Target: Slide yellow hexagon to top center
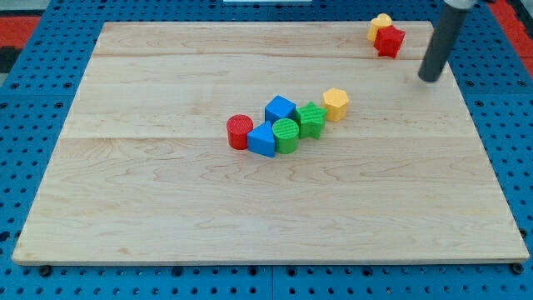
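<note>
The yellow hexagon [336, 103] sits a little right of the board's middle, at the right end of a cluster of blocks. It touches or nearly touches a green star-shaped block [311, 119]. My tip [430, 79] is at the view's upper right, well to the right of and slightly above the hexagon, apart from every block.
The cluster also holds a green cylinder [286, 134], a blue cube [280, 109], a blue triangular block [262, 139] and a red cylinder [239, 132]. A red star-shaped block [389, 41] and a yellow block [380, 24] sit at the top right. The wooden board [166, 217] lies on blue pegboard.
</note>
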Motion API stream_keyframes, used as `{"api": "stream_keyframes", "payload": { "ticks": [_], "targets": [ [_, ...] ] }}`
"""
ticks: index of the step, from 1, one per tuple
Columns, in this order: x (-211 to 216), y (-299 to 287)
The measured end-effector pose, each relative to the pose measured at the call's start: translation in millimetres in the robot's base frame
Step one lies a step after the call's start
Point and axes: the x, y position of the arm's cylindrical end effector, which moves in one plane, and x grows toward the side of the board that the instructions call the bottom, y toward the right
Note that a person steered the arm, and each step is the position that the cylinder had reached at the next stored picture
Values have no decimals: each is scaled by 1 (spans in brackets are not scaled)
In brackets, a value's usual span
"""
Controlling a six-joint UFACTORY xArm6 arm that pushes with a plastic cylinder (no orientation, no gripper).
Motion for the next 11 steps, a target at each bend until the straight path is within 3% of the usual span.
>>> {"api": "stream_keyframes", "payload": {
  "ticks": [1, 2, 4, 6, 8, 11],
  "targets": [
    [62, -34],
    [61, -87],
    [48, -140],
    [30, -186],
    [12, -195],
    [-81, -178]
  ]
}}
